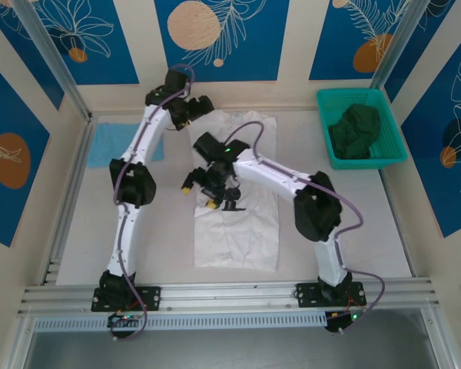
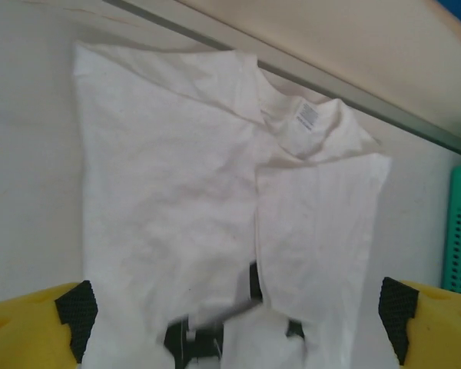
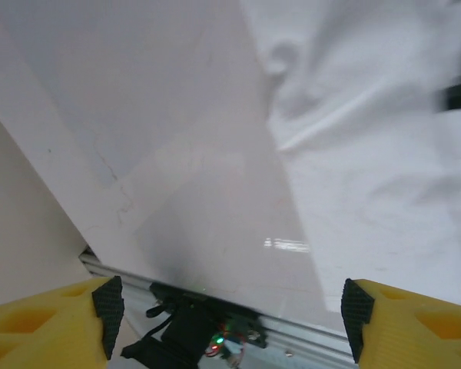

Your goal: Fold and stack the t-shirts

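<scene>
A large white t-shirt [image 1: 242, 238] lies lengthwise in the middle of the table, both sides folded in towards its centre line. Its collar and tag [image 2: 307, 115] point to the back wall. A light-blue t-shirt [image 1: 111, 144] lies folded flat at the back left. My left gripper [image 1: 194, 109] hovers over the collar end, open wide above the white t-shirt [image 2: 177, 177], with nothing between its fingers [image 2: 237, 315]. My right gripper [image 1: 200, 196] hangs over the shirt's left edge at mid length, open and empty [image 3: 233, 317]. The white cloth [image 3: 384, 115] lies to its upper right.
A green basket [image 1: 361, 94] at the back right holds a dark green cloth [image 1: 355, 131]. A metal rail [image 1: 230, 292] runs along the near table edge between the arm bases. The back wall rail [image 2: 353, 92] runs close behind the collar.
</scene>
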Tool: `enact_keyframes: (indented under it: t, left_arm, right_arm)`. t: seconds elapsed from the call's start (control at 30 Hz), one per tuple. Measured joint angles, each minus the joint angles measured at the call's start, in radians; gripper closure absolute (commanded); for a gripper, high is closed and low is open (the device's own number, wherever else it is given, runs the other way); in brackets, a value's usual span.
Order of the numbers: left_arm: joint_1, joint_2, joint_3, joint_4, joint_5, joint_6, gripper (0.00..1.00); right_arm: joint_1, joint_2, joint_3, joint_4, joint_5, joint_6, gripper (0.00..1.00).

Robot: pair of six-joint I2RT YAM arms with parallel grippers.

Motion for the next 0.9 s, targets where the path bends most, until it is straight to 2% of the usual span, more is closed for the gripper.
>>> enact_keyframes:
  t: [0.1, 0.2, 0.3, 0.43, 0.53, 0.7, 0.9]
  left_arm:
    - [-0.013, -0.29, -0.339, 0.018, -0.01, 0.005, 0.2]
    - [-0.048, -0.494, -0.649, 0.025, 0.022, 0.024, 0.38]
    - [-0.117, -0.623, -0.996, 0.041, 0.067, 0.033, 0.43]
    - [-0.234, -0.669, -1.369, 0.054, 0.16, 0.023, 0.4]
    - [-0.29, -0.717, -1.529, 0.07, 0.244, 0.007, 0.41]
    - [-0.341, -0.794, -1.641, 0.152, 0.312, -0.023, 0.43]
    - [-0.352, -0.819, -1.767, 0.257, 0.349, -0.072, 0.46]
  right_arm:
    - [-0.143, -0.269, -0.257, 0.0, 0.01, -0.101, 0.28]
    - [-0.308, -0.494, -0.554, 0.006, -0.023, -0.15, 0.33]
    - [-0.378, -0.585, -0.802, 0.005, -0.083, -0.171, 0.36]
    - [-0.353, -0.582, -0.949, 0.001, -0.133, -0.183, 0.4]
    - [-0.336, -0.582, -0.992, 0.023, -0.157, -0.18, 0.46]
    - [-0.287, -0.543, -1.039, 0.041, -0.169, -0.172, 0.48]
    - [-0.21, -0.515, -1.066, 0.076, -0.183, -0.167, 0.49]
